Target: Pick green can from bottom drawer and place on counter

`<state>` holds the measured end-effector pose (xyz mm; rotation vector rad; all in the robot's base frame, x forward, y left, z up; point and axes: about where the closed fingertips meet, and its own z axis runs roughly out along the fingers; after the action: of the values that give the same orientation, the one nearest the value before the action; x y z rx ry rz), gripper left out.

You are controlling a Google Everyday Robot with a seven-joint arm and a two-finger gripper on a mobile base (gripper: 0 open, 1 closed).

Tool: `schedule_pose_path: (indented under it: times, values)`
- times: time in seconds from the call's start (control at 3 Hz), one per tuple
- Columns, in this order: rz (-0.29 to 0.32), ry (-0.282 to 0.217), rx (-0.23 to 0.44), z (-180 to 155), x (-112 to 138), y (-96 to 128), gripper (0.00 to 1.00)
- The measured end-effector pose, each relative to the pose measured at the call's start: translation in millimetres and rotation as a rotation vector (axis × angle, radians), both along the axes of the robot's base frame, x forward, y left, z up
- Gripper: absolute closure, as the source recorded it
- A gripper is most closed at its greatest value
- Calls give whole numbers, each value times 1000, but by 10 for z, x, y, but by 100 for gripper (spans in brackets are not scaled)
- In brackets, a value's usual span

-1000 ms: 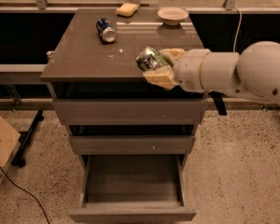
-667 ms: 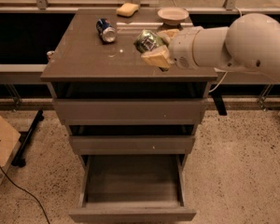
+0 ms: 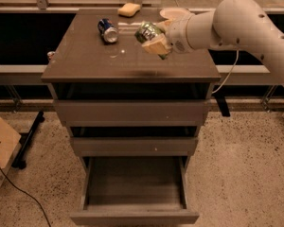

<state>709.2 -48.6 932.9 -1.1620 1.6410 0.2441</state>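
Observation:
My gripper [image 3: 154, 39] is opening around the green can [image 3: 149, 32], which is tilted above the right half of the counter [image 3: 85, 56]. The can shows its silver end toward the camera. The arm reaches in from the upper right. The bottom drawer [image 3: 132, 216] is pulled out at the base of the cabinet, and its shallow tray shows nothing inside.
A blue can [image 3: 107, 30] lies on its side at the back left of the counter. A yellow sponge [image 3: 128, 9] and a pale bowl [image 3: 173, 14] sit along the back edge. The two upper drawers are closed. A cardboard box [image 3: 0, 150] stands on the floor at left.
The gripper has carried the green can from the counter's front right edge further back and left over the counter top.

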Motion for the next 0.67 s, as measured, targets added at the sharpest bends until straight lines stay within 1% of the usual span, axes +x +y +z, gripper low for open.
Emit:
schedule_pose_path:
  times: [0.33, 0.67]
  values:
    - [-3, 31, -14, -111, 317, 30, 52]
    - [-19, 78, -38, -324, 686, 156, 29]
